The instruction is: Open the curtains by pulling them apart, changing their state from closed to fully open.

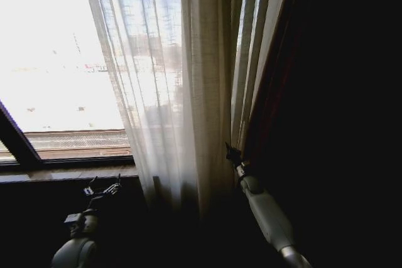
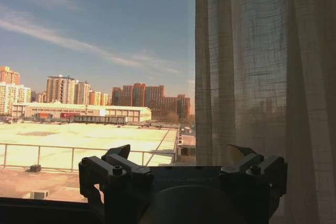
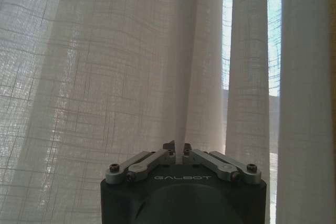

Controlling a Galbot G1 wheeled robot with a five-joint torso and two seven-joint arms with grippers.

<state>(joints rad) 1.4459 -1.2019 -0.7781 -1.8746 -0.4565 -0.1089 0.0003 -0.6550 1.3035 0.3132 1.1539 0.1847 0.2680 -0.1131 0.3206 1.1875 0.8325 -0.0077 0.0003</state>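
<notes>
Our right tool (image 1: 233, 154), pinched shut on the curtains (image 1: 188, 92), sits at their right-hand folds, farther away than our wide-open, empty left tool (image 1: 103, 189).

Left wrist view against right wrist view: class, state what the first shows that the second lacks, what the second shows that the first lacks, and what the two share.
Left wrist view alone: bare window glass with sky, distant apartment blocks, a flat rooftop, and the left gripper with fingers spread wide, touching nothing.

Right wrist view alone: the right gripper with fingers pinched together on a pleat, fabric spanning nearly the whole picture, slim bright gaps between folds.

Shared: the sheer curtains with vertical pleats, backlit by daylight, and a dark gripper body in the foreground.
</notes>
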